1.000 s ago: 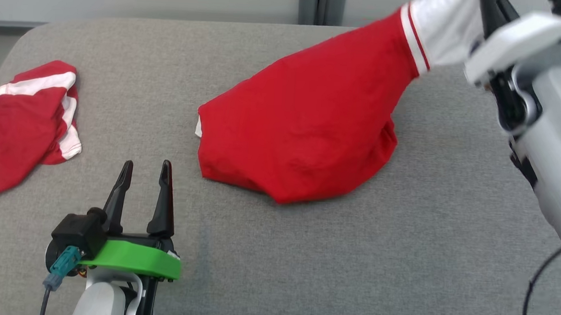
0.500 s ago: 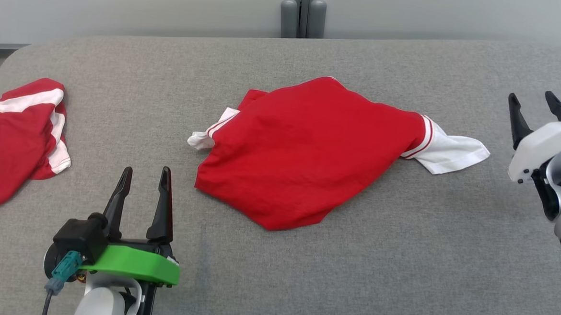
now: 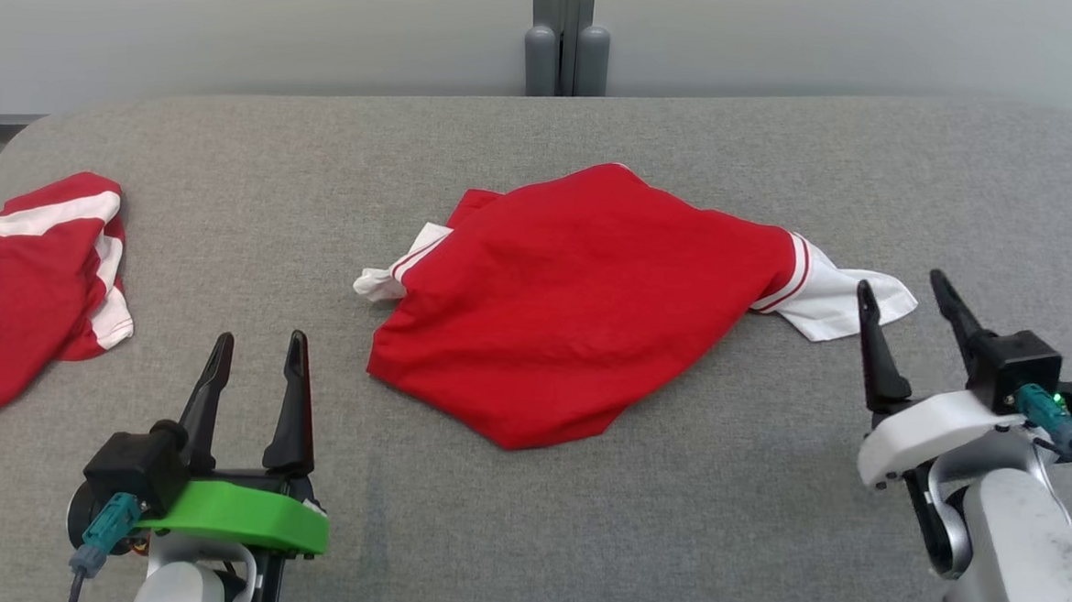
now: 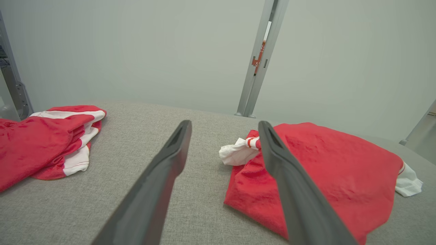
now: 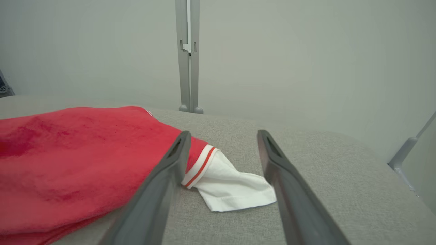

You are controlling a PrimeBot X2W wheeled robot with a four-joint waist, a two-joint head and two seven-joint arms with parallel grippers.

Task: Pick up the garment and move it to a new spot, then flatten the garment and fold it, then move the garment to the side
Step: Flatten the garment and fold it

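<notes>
Gripping nothing w/ L hand (image 3: 261, 337) or R hand (image 3: 900, 279), both open. Rumpled shirt (image 3: 581, 313) mid table (image 3: 671, 528), white sleeve (image 3: 825, 307) by R hand; 2nd shirt (image 3: 23, 283) at L edge.

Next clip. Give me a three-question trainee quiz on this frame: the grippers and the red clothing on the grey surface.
1. True or false: the right gripper is shut on the garment.
2. Which part of the garment lies nearest the right gripper? A) white sleeve B) collar C) red hem
3. How many red garments lie on the grey surface?
Key: 1 false, it is open; 2 A; 3 two, counting the second garment at the robot's left.
</notes>
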